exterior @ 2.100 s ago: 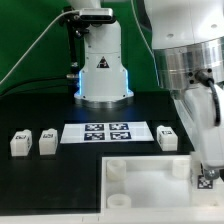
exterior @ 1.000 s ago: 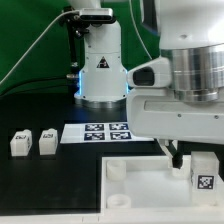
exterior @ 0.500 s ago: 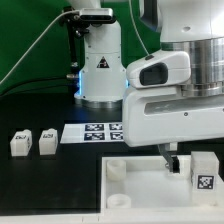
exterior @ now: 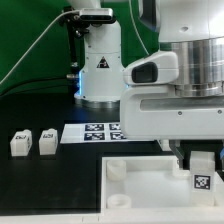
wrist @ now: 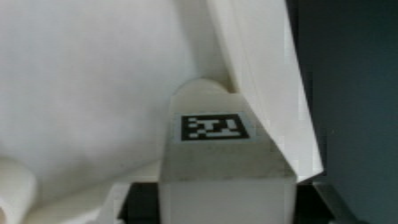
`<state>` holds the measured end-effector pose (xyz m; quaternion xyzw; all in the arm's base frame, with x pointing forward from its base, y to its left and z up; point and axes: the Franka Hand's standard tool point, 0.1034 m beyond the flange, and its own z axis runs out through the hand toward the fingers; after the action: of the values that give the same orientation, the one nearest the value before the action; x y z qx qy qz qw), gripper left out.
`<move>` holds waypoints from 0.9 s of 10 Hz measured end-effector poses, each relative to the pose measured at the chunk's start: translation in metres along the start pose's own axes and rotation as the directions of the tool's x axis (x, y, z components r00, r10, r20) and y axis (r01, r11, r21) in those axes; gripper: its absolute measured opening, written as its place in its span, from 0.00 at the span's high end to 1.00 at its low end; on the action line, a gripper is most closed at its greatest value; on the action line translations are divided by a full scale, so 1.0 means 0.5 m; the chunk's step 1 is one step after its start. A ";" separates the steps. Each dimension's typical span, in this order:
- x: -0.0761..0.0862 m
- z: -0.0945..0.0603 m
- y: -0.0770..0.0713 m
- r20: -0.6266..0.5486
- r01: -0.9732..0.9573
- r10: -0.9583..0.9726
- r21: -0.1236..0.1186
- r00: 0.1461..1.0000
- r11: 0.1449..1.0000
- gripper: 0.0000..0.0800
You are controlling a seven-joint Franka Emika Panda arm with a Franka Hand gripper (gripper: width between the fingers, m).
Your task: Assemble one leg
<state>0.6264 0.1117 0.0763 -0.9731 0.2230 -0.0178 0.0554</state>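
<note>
My gripper (exterior: 199, 160) is shut on a leg (exterior: 199, 176), a small white block with a black-and-white tag. It holds the leg upright over the right part of the large white tabletop panel (exterior: 145, 185). In the wrist view the leg (wrist: 221, 150) fills the space between the dark fingers (wrist: 146, 200) of the gripper (wrist: 224, 202), with the panel (wrist: 89, 80) behind it. The leg stands in the panel's right corner. Two more legs (exterior: 20, 143) (exterior: 47, 142) lie on the black table at the exterior view's left.
The marker board (exterior: 95, 132) lies behind the panel. Round sockets (exterior: 117, 170) show at the panel's left corners. A white robot base (exterior: 102, 70) stands at the back. My arm's body hides the table behind the panel's right side.
My gripper has closed on the leg, which already stood in the panel's right corner. Over the last second the leg has stayed in place on the panel.
</note>
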 end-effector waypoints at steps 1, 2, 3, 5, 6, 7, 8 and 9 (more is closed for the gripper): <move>0.001 0.000 0.001 0.000 -0.100 0.100 0.001 0.995 0.995 0.63; 0.002 0.000 0.002 0.000 -0.313 0.313 -0.001 0.950 0.950 0.63; 0.001 0.000 0.004 0.012 -0.515 0.515 0.002 0.857 0.857 0.63; -0.002 0.002 0.002 0.052 -0.779 0.779 -0.014 0.625 0.627 0.63; -0.004 0.002 -0.001 0.065 -0.876 0.875 -0.021 0.479 0.481 0.63; -0.003 0.002 -0.003 0.071 -0.932 0.931 -0.026 0.358 0.361 0.63; -0.002 0.001 -0.003 0.073 -0.960 0.958 -0.031 0.276 0.278 0.63; -0.001 0.001 -0.002 0.070 -0.981 0.980 -0.036 0.187 0.189 0.63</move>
<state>0.6265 0.1128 0.0760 -0.6077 0.7889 0.0571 0.0708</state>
